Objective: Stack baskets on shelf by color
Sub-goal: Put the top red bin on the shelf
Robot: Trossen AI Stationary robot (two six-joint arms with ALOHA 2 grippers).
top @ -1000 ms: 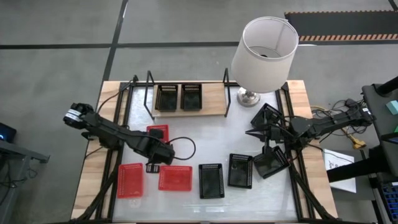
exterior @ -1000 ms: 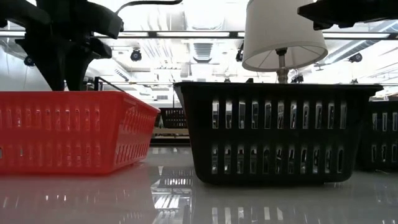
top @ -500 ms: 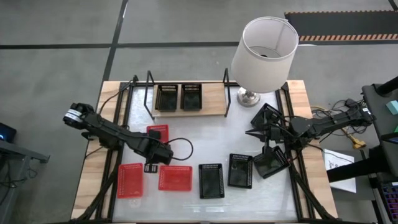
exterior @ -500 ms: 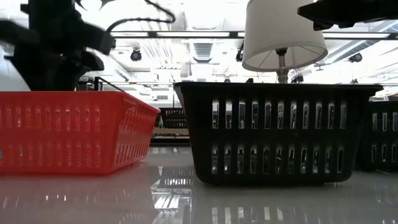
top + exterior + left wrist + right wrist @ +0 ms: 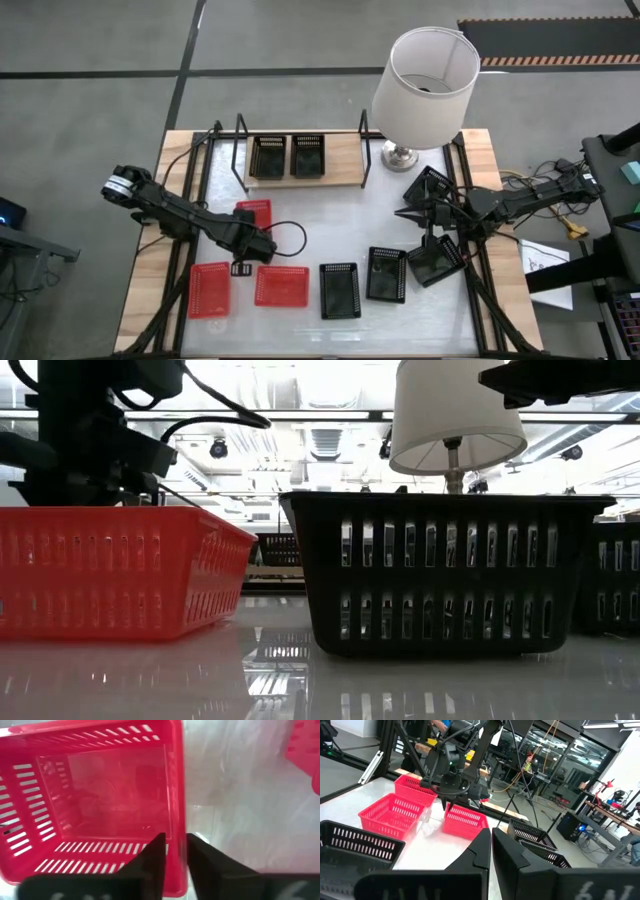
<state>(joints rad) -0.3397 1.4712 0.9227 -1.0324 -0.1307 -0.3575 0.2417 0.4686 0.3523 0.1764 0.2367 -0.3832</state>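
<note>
Three red baskets (image 5: 210,289) sit on the left of the white desk (image 5: 350,215). The left pincer (image 5: 242,267) hangs over the edge of the middle red basket (image 5: 95,805), its fingers (image 5: 150,857) narrow, one on each side of the wall. Two black baskets (image 5: 268,156) stand on the shelf (image 5: 340,160) at the back. More black baskets (image 5: 340,290) lie to the right. The right pincer (image 5: 491,840) waits there, pressed together.
</note>
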